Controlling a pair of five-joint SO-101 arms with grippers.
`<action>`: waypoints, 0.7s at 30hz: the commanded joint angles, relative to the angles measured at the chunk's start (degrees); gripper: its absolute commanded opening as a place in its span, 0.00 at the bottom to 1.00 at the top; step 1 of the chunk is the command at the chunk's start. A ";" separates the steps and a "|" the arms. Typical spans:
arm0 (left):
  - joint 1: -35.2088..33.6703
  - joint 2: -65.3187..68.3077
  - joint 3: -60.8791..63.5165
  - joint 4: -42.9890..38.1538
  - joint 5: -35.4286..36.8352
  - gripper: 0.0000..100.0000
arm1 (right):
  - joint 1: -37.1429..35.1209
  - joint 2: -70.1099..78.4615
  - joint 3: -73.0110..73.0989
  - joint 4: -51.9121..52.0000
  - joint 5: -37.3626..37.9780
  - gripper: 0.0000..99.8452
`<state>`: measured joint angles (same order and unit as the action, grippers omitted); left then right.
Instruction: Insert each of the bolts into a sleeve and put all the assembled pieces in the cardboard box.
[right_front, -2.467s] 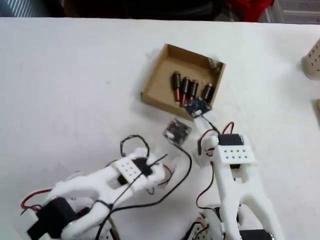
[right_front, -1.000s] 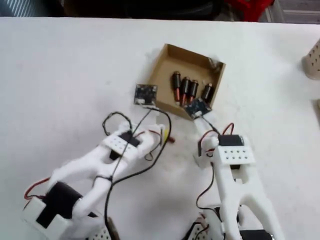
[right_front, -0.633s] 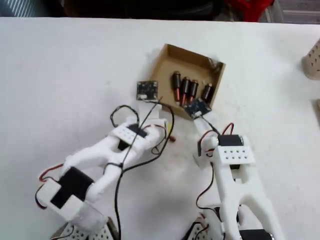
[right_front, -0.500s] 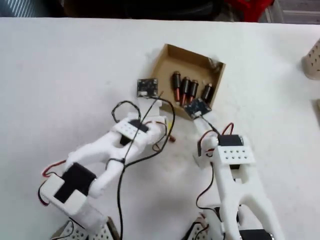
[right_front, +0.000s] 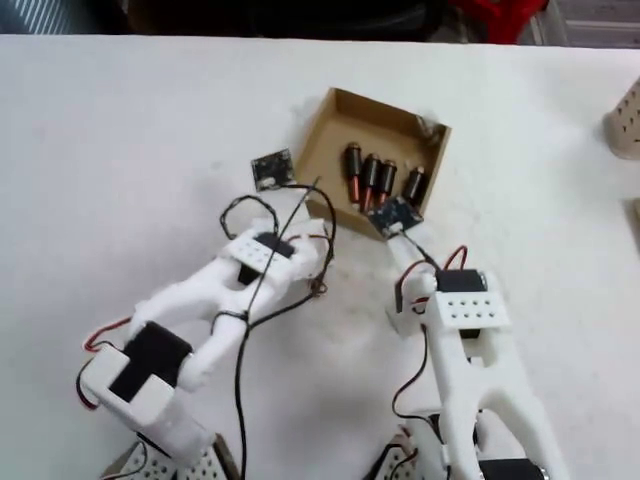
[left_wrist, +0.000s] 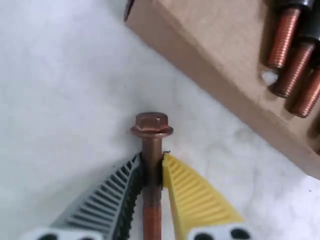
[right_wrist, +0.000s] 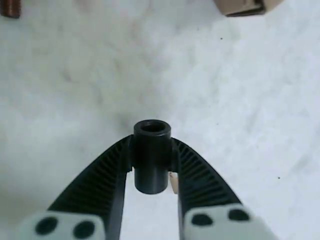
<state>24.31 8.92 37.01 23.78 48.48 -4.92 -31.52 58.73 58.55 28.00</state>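
On the left side of the white desk (right_front: 120, 130), the left arm (right_front: 265, 255) now stretches toward the brown cardboard box (right_front: 312, 150), which holds four assembled pieces (right_front: 380, 178). Wrist views add detail (too small from above): the left fingers (left_wrist: 195, 195) pinch a copper hex-head bolt (left_wrist: 152, 131), and the right fingers (right_wrist: 100, 185) clamp a black cylindrical sleeve (right_wrist: 151, 155) near the box's corner.
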 joint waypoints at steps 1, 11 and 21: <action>-0.84 -1.80 -1.14 4.40 -0.97 0.06 | 0.13 -1.98 -0.26 -0.84 0.09 0.02; -3.91 -9.36 1.58 11.87 -6.59 0.14 | 0.13 -1.98 -0.26 -0.84 0.09 0.02; -4.35 -9.80 3.25 12.40 -6.95 0.31 | 0.48 -1.98 -0.26 -0.75 0.09 0.02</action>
<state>21.14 1.63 40.88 35.56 42.33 -4.84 -31.52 58.73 58.55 28.00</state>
